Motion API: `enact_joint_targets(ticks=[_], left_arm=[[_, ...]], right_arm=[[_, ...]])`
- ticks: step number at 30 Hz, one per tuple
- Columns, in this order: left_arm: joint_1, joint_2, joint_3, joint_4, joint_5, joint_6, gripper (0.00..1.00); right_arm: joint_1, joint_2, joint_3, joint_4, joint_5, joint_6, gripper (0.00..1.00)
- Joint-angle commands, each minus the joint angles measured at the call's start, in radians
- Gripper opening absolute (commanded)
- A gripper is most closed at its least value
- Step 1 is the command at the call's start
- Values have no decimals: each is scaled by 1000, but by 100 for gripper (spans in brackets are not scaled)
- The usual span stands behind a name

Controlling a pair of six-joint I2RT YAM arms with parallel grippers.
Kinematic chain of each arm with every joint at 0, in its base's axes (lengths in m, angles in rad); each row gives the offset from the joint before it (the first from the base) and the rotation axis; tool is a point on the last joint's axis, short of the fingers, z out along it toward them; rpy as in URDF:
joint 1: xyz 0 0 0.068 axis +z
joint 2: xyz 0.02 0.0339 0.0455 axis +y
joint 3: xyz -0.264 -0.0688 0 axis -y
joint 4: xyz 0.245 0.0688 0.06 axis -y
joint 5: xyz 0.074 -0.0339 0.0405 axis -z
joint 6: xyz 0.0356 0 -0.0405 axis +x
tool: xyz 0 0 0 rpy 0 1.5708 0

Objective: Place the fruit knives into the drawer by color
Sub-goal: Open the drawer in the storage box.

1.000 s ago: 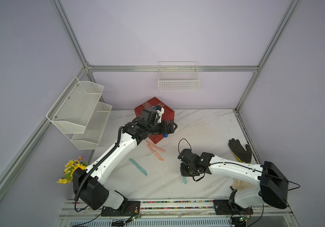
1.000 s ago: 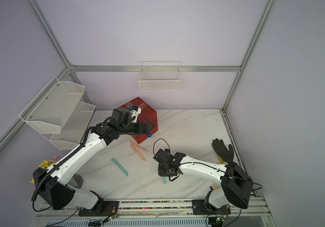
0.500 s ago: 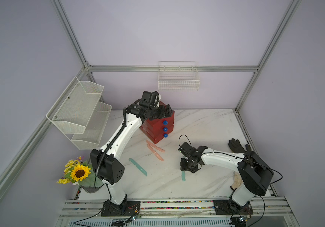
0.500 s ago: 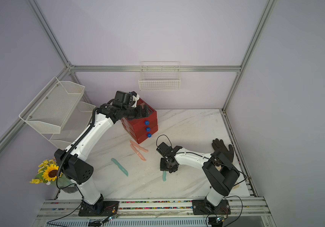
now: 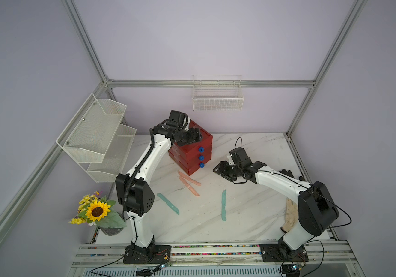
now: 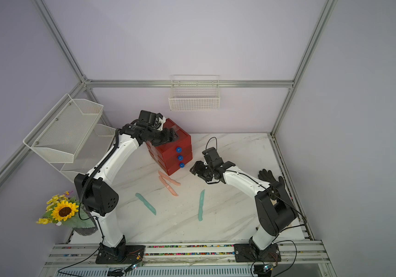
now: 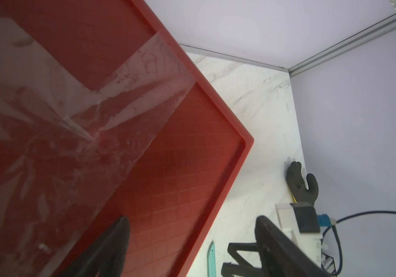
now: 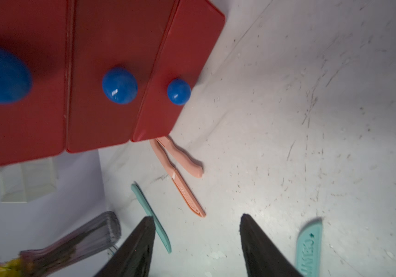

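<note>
The drawer is a red chest with three blue knobs, and all its drawers are shut. My left gripper hovers open over the taped lid, holding nothing; in the left wrist view one finger is over the lid and the other past its edge. Two salmon-pink fruit knives lie side by side in front of the chest. Two teal knives lie nearer the front. My right gripper is open and empty, above the table and facing the chest front.
A white wire basket hangs on the back wall. A white mesh rack is on the left wall, with a sunflower vase below it. A black glove and a pale glove lie by the right edge.
My left gripper went from the chest's front back over its lid. My right gripper opened, rose from the teal knife near the front and moved toward the chest; the knife stays on the table.
</note>
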Motion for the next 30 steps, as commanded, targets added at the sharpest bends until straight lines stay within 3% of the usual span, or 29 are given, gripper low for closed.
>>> enact_joint_targets(ticks=[1,4,10,18,30], left_arm=[[17,20,10,-6,4,12,74],[27,30,12,-6,5,11,70],[37,38,-5,-6,15,15,52],[40,38,-44,-6,29,15,55],[40,34,-77,2,34,14,55]], right_arm=[[-33,84,-10,292,-177,144,56],[-34,162,49,349,-228,166,55],[-34,253,71,489,-292,242,54],[-34,298,55,670,-328,317,54],[-32,414,153,734,-358,372,53]])
